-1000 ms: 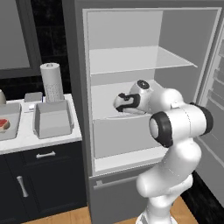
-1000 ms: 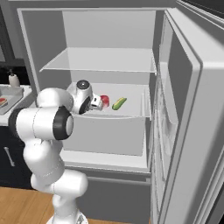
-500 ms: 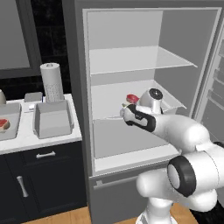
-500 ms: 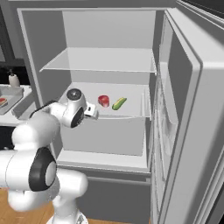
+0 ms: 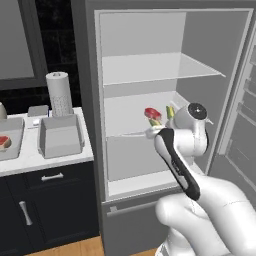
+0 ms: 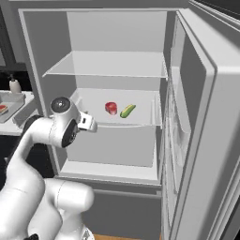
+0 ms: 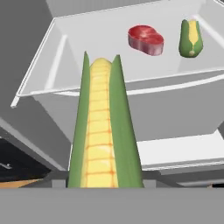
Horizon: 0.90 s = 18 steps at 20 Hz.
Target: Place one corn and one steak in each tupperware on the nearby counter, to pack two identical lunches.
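In the hand view a corn (image 7: 104,131) in green husk runs up from between my fingers, so my gripper (image 5: 153,132) is shut on it. The gripper (image 6: 89,123) hovers just in front of the open fridge's middle shelf. Farther back on that shelf lie a red steak (image 7: 145,39) and a second corn (image 7: 191,37), side by side; they also show as the steak (image 6: 111,108) and the corn (image 6: 127,110). On the counter (image 5: 30,160) to the left stand two light-grey tupperware tubs, one (image 5: 60,135) nearer the fridge. The other tupperware (image 5: 12,146), at the picture's edge, holds a steak (image 5: 4,141).
The fridge door (image 6: 197,140) stands wide open on the right. A paper towel roll (image 5: 59,93) stands behind the nearer tub. Dark cabinets with silver handles (image 5: 52,177) sit under the counter. An upper fridge shelf (image 5: 155,67) hangs above my hand.
The arm has swung round, its elbow dropping low, and the hand has drawn back from the shelf toward the fridge's front, still holding the corn.
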### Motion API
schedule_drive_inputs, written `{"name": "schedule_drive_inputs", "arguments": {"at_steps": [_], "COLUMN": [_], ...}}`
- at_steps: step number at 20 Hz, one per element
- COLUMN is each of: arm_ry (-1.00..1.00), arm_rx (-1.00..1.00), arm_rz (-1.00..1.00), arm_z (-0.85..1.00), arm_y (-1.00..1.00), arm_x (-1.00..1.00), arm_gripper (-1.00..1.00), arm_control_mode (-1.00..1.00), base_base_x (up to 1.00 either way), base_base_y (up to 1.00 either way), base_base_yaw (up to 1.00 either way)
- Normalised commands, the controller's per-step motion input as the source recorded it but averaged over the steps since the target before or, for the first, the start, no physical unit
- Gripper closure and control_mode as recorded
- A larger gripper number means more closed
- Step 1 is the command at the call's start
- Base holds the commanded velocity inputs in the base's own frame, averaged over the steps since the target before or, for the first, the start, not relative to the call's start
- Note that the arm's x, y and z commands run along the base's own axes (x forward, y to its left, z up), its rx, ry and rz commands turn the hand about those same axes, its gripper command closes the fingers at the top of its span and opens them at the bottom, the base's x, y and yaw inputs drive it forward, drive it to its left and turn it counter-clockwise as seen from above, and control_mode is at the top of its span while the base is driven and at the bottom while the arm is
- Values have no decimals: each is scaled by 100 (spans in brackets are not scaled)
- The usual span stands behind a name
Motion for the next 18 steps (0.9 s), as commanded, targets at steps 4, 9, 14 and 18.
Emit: {"name": "schedule_drive_inputs", "arguments": {"at_steps": [4,9,14,18], "arm_ry": [0,-8,0,0], "arm_rx": [-6,-8,0,0], "arm_rz": [0,0,0,0], "arm_z": [50,18,0,0], "arm_y": [0,3,0,0], "arm_x": [-100,-100,0,0], "arm_gripper": [100,100,100,100], "arm_control_mode": [-100,-100,100,100], "base_base_x": [0,0,-65,-9], "base_base_y": [0,0,79,100], "base_base_yaw": [0,0,4,7]}}
